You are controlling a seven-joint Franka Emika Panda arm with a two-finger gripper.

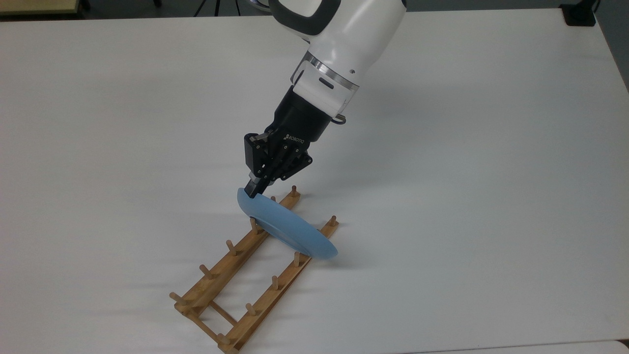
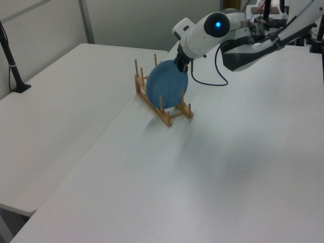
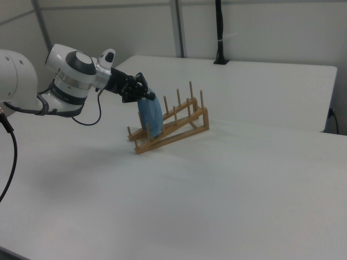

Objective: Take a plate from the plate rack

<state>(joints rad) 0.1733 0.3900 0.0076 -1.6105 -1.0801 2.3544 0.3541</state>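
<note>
Over the low light-brown wooden peg rack (image 1: 255, 273), my black two-finger claw (image 1: 253, 190) pinches the top rim of the round light-blue plate (image 1: 287, 228), which tilts between the pegs on the white table (image 1: 491, 172).

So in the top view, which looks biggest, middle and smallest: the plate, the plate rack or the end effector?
1. Plate rack, biggest.
2. Plate.
3. End effector, smallest, though it sits nearer the camera, so that is unsure.

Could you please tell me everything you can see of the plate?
The plate is round, matte light blue, with a shallow rim. It stands on edge, tilted, between the pegs near one end of the wooden rack, its lower part still among them. The tool grips its upper rim. The rack rests on the white table.
</note>
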